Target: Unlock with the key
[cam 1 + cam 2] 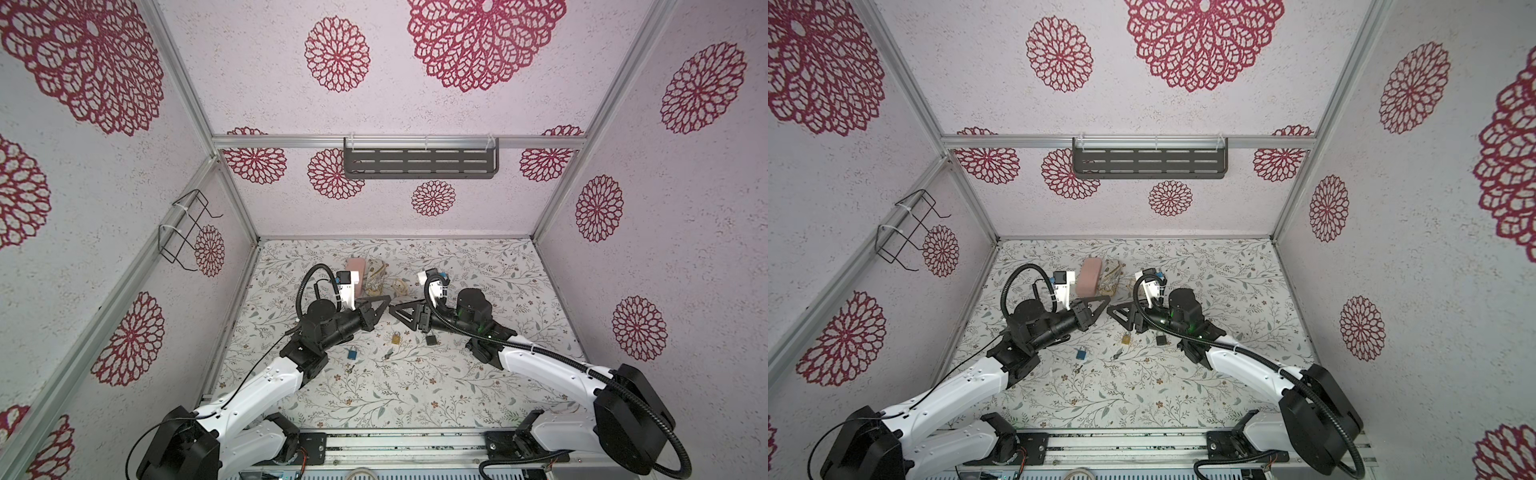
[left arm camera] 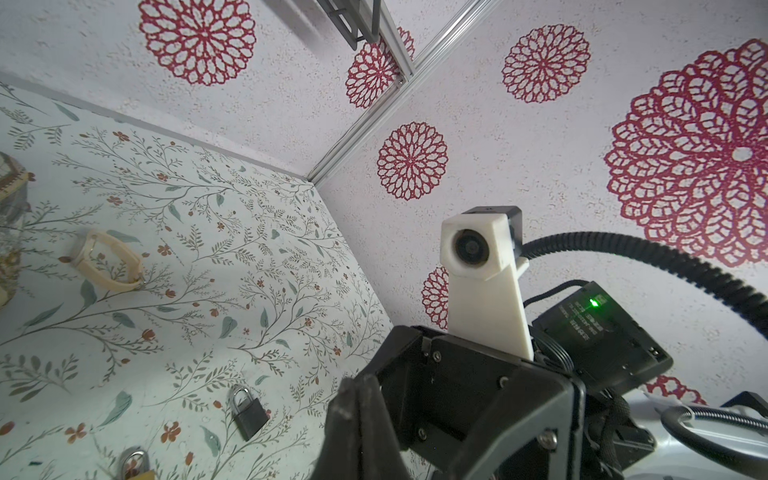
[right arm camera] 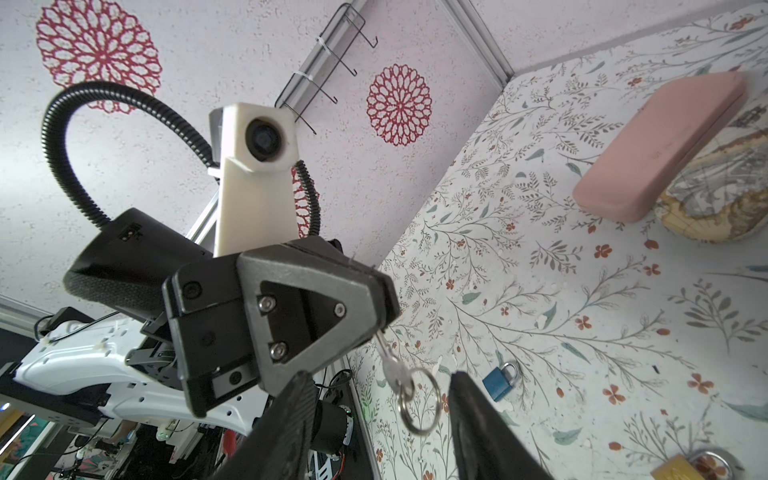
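While the left arm leans inward, its fingers pinch the key.

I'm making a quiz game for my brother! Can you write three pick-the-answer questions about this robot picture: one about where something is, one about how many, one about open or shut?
1. Where is the key with the ring?
A) in the left fingers
B) on the shelf
C) inside the pink case

2. How many padlocks lie on the table?
A) one
B) three
C) five

3. How are the right fingers?
A) shut on a padlock
B) open, gripping nothing
C) shut on the pink case

Answers:
1 A: the key hangs from the tip of the shut left fingers.
2 B: there is a blue padlock, a gold padlock and a black padlock.
3 B: the right fingers stand apart and squeeze nothing.
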